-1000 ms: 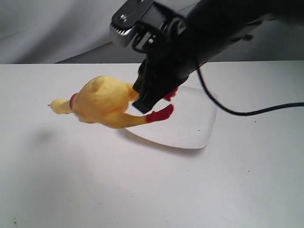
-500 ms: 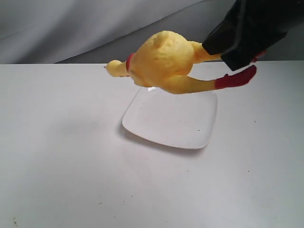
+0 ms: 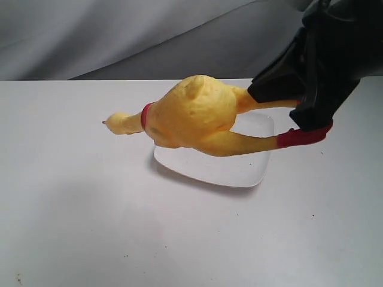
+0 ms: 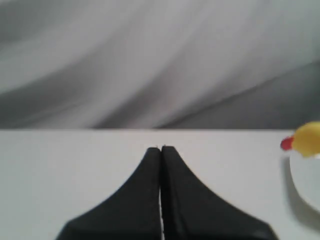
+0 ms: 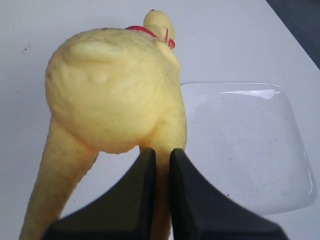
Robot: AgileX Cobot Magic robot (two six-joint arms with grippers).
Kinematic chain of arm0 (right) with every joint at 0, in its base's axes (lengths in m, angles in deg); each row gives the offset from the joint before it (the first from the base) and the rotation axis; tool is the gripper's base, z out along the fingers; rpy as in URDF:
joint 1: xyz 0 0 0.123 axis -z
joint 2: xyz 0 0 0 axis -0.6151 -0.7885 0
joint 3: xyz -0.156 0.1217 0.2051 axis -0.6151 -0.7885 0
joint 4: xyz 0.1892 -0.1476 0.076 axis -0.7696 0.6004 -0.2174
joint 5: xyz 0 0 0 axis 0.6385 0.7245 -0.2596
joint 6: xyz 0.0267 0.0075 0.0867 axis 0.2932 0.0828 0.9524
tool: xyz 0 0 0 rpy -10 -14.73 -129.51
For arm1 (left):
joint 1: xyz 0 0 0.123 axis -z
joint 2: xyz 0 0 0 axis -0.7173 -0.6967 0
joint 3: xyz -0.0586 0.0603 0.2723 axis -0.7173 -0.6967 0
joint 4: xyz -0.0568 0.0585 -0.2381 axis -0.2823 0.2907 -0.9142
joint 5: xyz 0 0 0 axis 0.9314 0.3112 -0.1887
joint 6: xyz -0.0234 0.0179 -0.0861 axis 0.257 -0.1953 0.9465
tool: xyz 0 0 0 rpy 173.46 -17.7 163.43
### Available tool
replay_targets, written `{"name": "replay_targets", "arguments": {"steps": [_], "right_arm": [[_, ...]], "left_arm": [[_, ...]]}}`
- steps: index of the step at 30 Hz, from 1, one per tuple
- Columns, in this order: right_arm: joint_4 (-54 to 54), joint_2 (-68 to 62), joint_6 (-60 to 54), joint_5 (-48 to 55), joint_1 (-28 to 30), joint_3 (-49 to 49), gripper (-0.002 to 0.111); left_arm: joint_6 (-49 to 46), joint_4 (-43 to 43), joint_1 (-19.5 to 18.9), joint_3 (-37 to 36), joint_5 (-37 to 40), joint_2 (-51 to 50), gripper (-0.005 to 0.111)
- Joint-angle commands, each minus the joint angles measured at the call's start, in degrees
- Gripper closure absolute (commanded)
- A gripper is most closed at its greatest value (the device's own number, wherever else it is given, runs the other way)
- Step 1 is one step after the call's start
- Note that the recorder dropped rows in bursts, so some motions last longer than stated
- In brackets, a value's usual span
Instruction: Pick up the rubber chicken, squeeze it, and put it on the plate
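The yellow rubber chicken [image 3: 191, 113] hangs in the air, its plump body hiding the far-left part of the white square plate [image 3: 239, 164], head and red collar pointing left. My right gripper [image 3: 281, 98] is shut on one of its thin legs; the other leg, with its red foot [image 3: 302, 136], hangs free. In the right wrist view the rubber chicken [image 5: 112, 90] fills most of the left half of the frame, its leg pinched in the right gripper [image 5: 162, 152], with the plate [image 5: 250, 145] to its right. My left gripper [image 4: 161, 148] is shut with nothing in it; the chicken's head [image 4: 306, 139] peeks in beside the plate's rim [image 4: 307, 177].
A white table [image 3: 90, 227] carries the plate. Grey draped cloth [image 3: 119, 36] hangs behind the table's far edge. A dark band [image 5: 300, 20] runs along the table's edge in the right wrist view.
The right gripper has carried the chicken from the left of the plate up and to the right, then lowered it a little over the plate. The black cable is now out of view.
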Motion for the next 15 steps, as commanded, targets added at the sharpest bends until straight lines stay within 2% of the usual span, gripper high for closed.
{"name": "replay_targets", "arguments": {"steps": [1,8,9,12,15], "right_arm": [[-3.3,0.6,-0.6,-1.7,0.5,-0.1,0.108],[-5.7,0.6,-0.8,-1.7,0.5,-0.1,0.108],[-5.7,0.6,-0.8,-1.7,0.5,-0.1,0.108],[-6.1,0.6,-1.0,-1.7,0.5,-0.1,0.108],[-7.4,0.6,-1.8,-1.9,0.9,-0.1,0.108]], "left_arm": [[-1.3,1.2,-0.2,-0.2,-14.7,0.1,0.107],[-1.9,1.2,-0.2,-0.2,-32.7,0.1,0.107],[0.4,1.8,-0.2,-0.2,-34.5,0.1,0.107],[18.3,12.0,-0.2,-0.2,-36.3,0.1,0.107],[33.3,34.0,-0.2,-0.2,-36.3,0.1,0.107]]}}
